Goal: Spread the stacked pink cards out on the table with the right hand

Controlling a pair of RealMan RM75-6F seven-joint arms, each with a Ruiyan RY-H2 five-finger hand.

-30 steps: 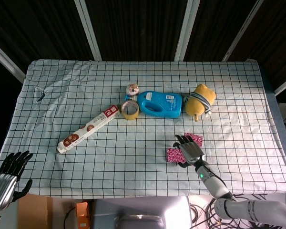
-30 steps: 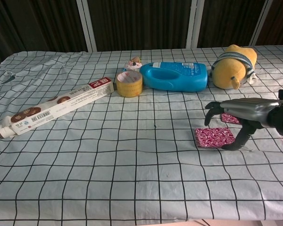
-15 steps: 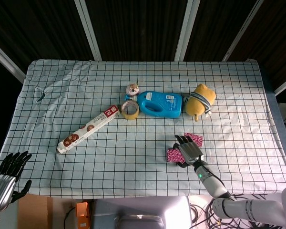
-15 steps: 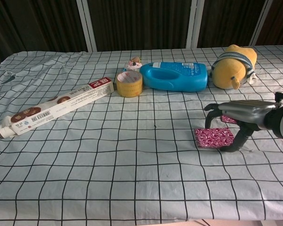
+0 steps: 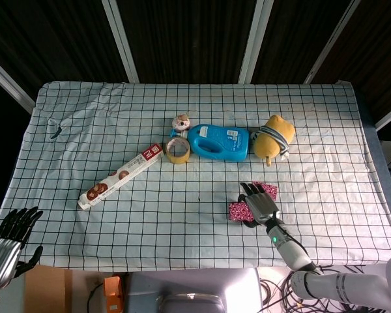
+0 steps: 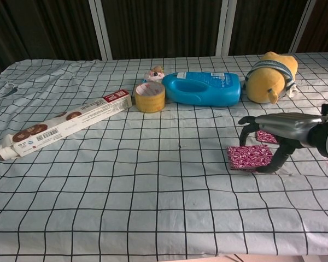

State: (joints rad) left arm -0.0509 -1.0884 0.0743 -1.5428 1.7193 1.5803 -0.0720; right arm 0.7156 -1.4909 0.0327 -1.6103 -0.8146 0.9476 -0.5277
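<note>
Resting right hand point(image 6: 273, 134) fingers spread on pink cards point(image 6: 248, 156), labels unreadable, left hand point(image 5: 10, 242) open

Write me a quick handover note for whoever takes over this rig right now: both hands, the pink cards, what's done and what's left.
Right hand: over the pink cards, fingers arched above the near card, thumb down at its right edge; no clear grip shown.
Left hand: idle off the table's near left corner, holding nothing, fingers apart.
Pink cards: two patches show, the near card raised slightly off another card beneath it, and a far card mostly hidden behind the hand.
Done: the cards are partly apart, no longer one stack.
Left: check whether more cards lie stacked under the near one, then finish spreading them with the right hand.
</note>
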